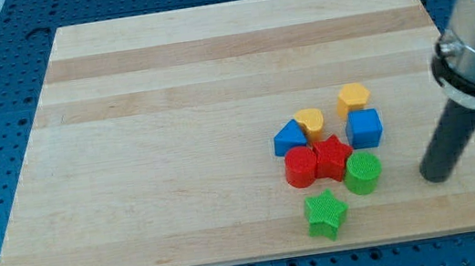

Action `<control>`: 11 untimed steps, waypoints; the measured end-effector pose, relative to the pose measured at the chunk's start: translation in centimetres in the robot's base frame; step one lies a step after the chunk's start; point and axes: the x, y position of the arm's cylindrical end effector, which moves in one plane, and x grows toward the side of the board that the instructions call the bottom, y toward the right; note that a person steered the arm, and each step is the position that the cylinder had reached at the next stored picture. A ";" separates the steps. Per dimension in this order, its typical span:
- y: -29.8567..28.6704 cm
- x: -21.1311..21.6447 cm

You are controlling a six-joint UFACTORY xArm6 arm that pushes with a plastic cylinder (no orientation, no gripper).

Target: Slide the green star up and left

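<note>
Green star (325,214) lies nearest the view's bottom, just below the cluster and apart from it. Above: green cylinder (363,173), red cylinder (300,167) and red star (333,158) touching, then blue triangle (290,138), blue cube (365,128), yellow heart (310,121), yellow hexagon (353,97). My tip (439,177) rests on the wooden board (171,114), right of the green cylinder; a plain rod, no fingers.
</note>
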 end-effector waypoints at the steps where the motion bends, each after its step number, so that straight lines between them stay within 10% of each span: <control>1: 0.0 2.6; 4: -10.6 4.7; 11: -21.1 -4.8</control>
